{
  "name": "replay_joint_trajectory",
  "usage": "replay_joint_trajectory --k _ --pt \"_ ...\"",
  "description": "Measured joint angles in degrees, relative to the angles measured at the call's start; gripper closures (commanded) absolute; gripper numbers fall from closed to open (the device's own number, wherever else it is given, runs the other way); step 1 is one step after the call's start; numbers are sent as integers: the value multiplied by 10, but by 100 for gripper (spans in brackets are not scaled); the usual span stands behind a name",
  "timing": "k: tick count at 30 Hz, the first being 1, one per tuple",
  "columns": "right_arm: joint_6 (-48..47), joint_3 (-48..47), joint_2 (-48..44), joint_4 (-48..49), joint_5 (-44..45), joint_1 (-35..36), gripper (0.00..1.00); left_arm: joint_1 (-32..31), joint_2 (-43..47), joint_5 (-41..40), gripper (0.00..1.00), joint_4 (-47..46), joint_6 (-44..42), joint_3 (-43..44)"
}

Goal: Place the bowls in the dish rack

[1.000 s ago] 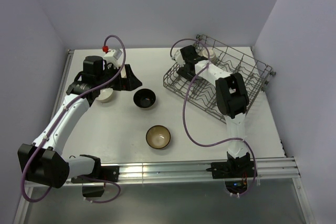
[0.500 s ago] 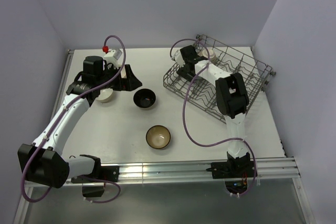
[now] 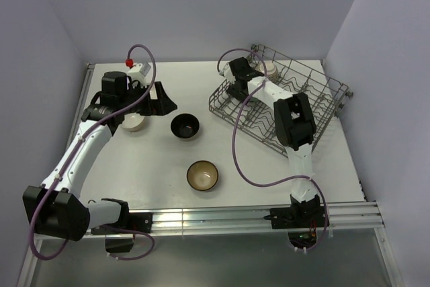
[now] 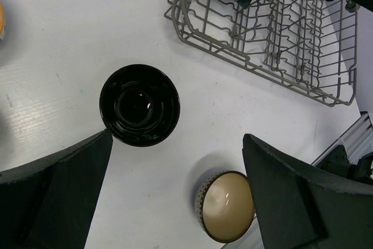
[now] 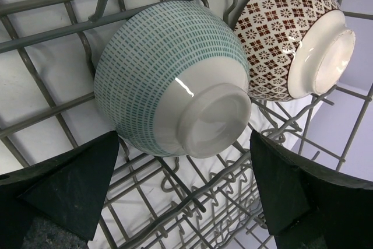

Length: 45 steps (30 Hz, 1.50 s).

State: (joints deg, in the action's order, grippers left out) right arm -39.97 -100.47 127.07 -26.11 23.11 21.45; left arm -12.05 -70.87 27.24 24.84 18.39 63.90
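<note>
Two bowls, teal bowl (image 5: 169, 80) and lattice bowl (image 5: 285, 33) at its two o'clock, rest in the dish rack (image 3: 329, 95) before the spread right gripper (image 5: 183, 167). Spread left gripper (image 4: 178, 150) hovers near the black bowl (image 4: 140, 105).

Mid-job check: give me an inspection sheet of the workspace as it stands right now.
Surface: white table, faint specks.
Job's things: teal bowl and lattice bowl tipped on edge in the dish rack; black bowl and brown bowl upright on the table; cream bowl partly under the left arm.
Clutter: nothing seen.
Grippers: left gripper above the table, jaws open, empty; right gripper over the rack, jaws open, empty.
Cables: purple cables looping along both arms.
Surroundings: plain lilac walls.
</note>
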Motion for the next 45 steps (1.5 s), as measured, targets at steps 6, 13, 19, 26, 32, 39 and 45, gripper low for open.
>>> replay_joint_trajectory --k 6,13,19,26,32,39,45 --pt "-2 7 -1 4 -3 0 0 34 -16 18 0 34 -20 19" --pt "10 7 -31 -5 -30 0 0 140 -36 41 1 84 -73 36" --pt "41 2 -83 -27 -68 0 0 254 -76 41 1 125 -134 60" --pt "92 -23 -156 -59 -123 -1 0 317 -154 37 0 139 -213 100" --pt "140 -22 -248 -72 -195 -1 0 314 -245 50 6 127 -236 177" --pt "203 -18 -339 -79 -271 -13 0 282 -374 41 8 99 -237 269" --pt "259 -18 -355 -106 -344 -55 0 230 -447 17 11 88 -237 305"
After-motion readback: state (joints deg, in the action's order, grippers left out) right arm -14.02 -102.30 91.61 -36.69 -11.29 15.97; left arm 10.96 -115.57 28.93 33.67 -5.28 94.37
